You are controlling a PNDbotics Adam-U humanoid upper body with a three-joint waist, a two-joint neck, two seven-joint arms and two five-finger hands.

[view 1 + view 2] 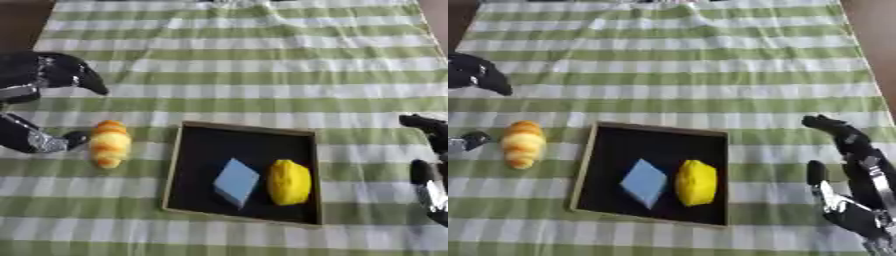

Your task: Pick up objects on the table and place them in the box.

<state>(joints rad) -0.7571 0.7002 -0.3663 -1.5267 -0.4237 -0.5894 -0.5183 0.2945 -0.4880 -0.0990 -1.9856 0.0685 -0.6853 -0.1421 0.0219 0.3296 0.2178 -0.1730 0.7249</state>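
The robot's left hand [48, 107] spreads above and to the left of a croissant [109, 143] on the green-striped cloth [262, 65], fingers arched, thumb not yet touching it; the hand is open and nothing is yet gripped. The box [175, 165], a dark shallow tray with a wooden rim, lies just right of that hand, and a blue block [236, 182] and a yellow lemon-like piece [289, 182] already rest side by side inside it. The right hand [846, 170] waits right of the box, fingers relaxed and holding nothing. By the look of it, two items are done and the croissant is the last on the cloth, still to be grasped, lifted and carried into the box.
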